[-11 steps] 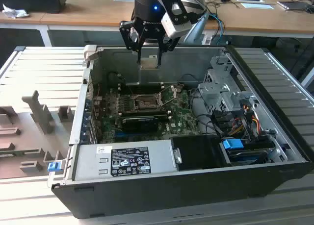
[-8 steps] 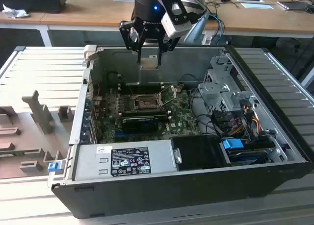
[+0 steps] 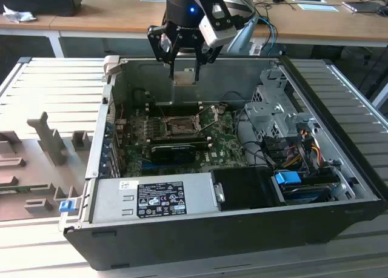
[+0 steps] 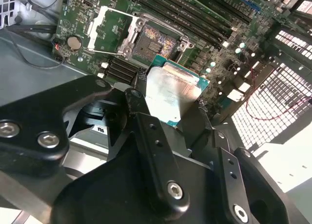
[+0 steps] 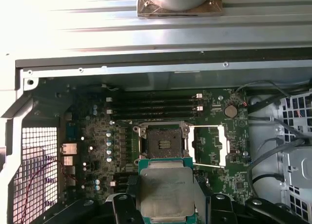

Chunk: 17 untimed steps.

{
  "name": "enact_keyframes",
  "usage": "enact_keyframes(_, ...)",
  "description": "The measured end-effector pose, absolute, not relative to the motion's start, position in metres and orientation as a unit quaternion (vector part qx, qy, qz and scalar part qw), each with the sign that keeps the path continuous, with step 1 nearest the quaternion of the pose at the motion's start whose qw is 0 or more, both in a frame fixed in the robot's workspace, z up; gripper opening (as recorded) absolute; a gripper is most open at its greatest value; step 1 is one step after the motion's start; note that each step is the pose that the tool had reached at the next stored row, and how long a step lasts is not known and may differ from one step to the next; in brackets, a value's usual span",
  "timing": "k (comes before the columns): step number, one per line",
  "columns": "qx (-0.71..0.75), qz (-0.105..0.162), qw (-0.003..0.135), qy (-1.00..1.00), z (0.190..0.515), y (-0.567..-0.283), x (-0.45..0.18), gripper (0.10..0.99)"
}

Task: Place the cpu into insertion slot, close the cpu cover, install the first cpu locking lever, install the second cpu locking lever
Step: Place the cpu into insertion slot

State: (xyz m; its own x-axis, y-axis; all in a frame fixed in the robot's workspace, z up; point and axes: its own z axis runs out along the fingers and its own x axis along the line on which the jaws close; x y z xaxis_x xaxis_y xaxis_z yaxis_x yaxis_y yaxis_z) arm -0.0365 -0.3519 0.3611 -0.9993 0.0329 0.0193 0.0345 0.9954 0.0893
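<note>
My gripper (image 3: pixel 183 69) hangs above the back of the open computer case and is shut on the cpu (image 3: pixel 183 77), a flat silvery square with a green edge. In both wrist views the cpu (image 5: pixel 165 192) (image 4: pixel 170 90) sits flat between the black fingers (image 4: pixel 139 104). Below it on the green board lies the insertion slot (image 3: pixel 179 128) (image 5: pixel 165 141) (image 4: pixel 155 41), dark, bare and uncovered. The cpu cover (image 5: pixel 209 146) (image 4: pixel 109 31) is swung open beside the slot, with green board showing through its window. The cpu is well above the slot and apart from it.
Long black memory slots (image 5: pixel 156 104) run beside the socket, and a black expansion card (image 3: pixel 176 151) lies in front of it. A grey power supply (image 3: pixel 151 199), a drive cage (image 3: pixel 279 108) and loose cables (image 3: pixel 297 151) fill the case. A grey fixture tray (image 3: pixel 42 145) lies at the exterior view's left.
</note>
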Motion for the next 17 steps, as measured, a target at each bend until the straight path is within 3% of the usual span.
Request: enact_keyframes(17, -0.055, -0.045, 0.007, -0.997, 0.3611, -0.3519, -0.0365, 0.529)
